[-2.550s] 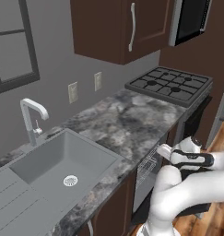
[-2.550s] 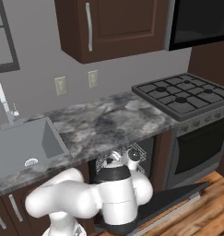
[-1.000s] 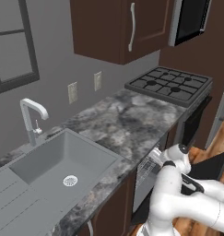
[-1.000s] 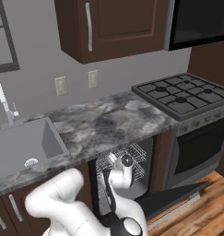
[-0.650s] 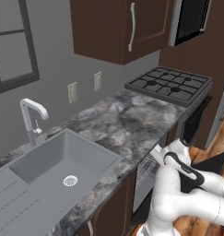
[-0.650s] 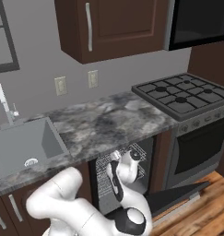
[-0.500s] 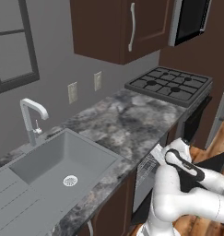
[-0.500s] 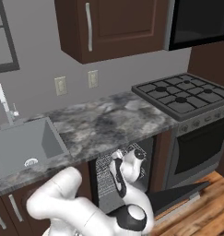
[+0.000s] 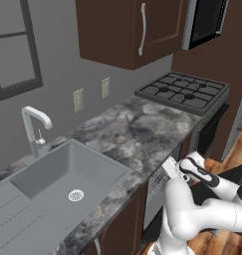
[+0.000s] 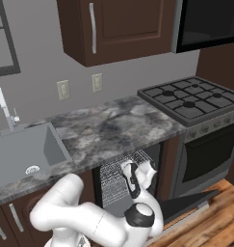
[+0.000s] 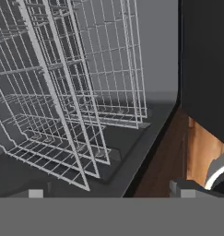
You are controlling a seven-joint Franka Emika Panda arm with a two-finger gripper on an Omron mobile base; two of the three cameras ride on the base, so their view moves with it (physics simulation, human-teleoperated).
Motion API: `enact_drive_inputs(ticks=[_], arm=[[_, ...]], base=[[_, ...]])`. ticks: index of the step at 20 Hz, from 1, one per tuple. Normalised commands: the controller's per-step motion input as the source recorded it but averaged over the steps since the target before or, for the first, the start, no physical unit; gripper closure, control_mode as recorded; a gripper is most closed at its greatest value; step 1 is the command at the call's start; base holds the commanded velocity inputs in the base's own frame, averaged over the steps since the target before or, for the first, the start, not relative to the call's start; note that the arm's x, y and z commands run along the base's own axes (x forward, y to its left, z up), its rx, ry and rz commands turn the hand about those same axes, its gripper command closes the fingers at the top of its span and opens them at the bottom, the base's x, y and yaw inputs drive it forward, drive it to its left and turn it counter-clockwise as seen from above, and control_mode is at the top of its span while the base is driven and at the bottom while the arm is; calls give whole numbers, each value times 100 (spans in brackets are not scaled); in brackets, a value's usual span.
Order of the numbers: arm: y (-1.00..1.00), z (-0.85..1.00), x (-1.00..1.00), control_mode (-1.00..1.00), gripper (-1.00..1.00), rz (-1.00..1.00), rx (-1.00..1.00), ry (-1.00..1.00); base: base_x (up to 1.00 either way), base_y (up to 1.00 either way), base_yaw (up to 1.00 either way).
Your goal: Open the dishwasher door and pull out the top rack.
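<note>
Already the door (image 10: 186, 205) lies dropped flat by the floor, so the arm pokes its gripper (image 10: 145, 170) at the rack (image 10: 117, 177) under the bench (image 10: 113, 125); jaws' state I cannot tell.

My two base cams sit behind me, left and right, both looking down over the counter (image 9: 127, 129) and stove (image 10: 195, 101). Hand cam's close to the top rack (image 11: 72, 92).

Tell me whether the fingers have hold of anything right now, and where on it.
Nothing is held. In the hand view one of the fingers and its partner stand apart, with the top rack ahead and nothing between them.
</note>
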Motion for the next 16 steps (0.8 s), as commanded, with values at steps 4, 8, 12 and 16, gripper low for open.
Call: enact_drive_inputs(ticks=[4,8,12,16], arm=[[0,-44,40,-100,-100,-1,21,8],[0,-17,35,-100,-100,0,23,2],[0,0,33,-100,-100,0,20,0],[0,-24,47,-100,-100,0,13,0]], base=[[0,0,0],[0,0,0],[0,0,0],[0,0,0]])
